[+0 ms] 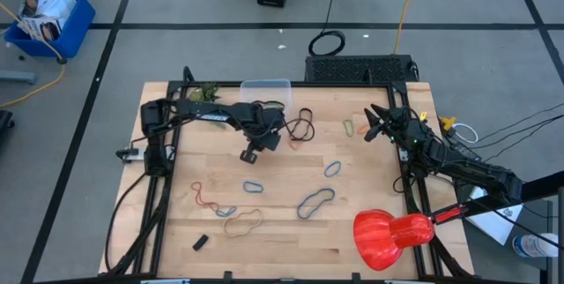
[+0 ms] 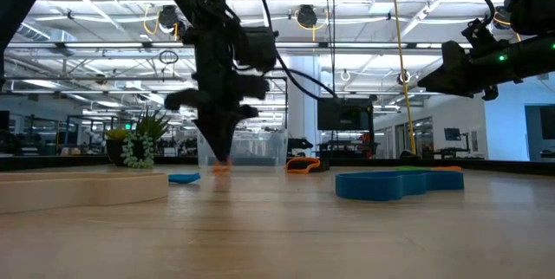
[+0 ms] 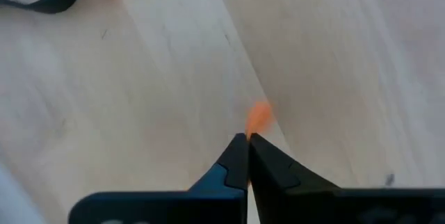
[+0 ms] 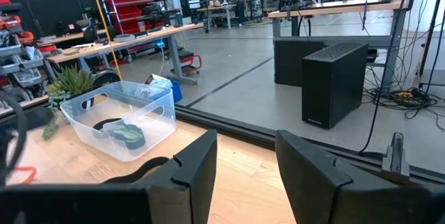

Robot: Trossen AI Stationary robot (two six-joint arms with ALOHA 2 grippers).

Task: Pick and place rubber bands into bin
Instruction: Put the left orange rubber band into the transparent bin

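Note:
My left gripper (image 1: 249, 154) (image 3: 247, 139) points down over the middle of the wooden table, shut on a small orange rubber band (image 3: 259, 117) (image 2: 221, 166) just above the surface. The clear bin (image 1: 266, 90) (image 4: 118, 123) stands at the far edge and holds a black and a green band. Other bands lie flat on the table: black and brown (image 1: 302, 125), green and orange (image 1: 350, 127), blue (image 1: 332, 169) (image 1: 253, 186), red (image 1: 204, 198), grey-blue (image 1: 315, 203), tan (image 1: 242, 224). My right gripper (image 1: 374, 127) (image 4: 247, 175) is open and empty, raised at the right. My left gripper pinches the orange band between its two shut fingertips (image 3: 236, 156), coming from above and pointing down. A short bit of the band (image 3: 260, 115) sticks out past the tips. I cannot tell whether the band touches the table.
A small black block (image 1: 200, 242) lies near the front left. A red bulb-shaped object (image 1: 392, 235) lies at the near right. A little plant (image 1: 203, 93) stands left of the bin. A blue crate (image 1: 48, 19) sits on the floor beyond the table.

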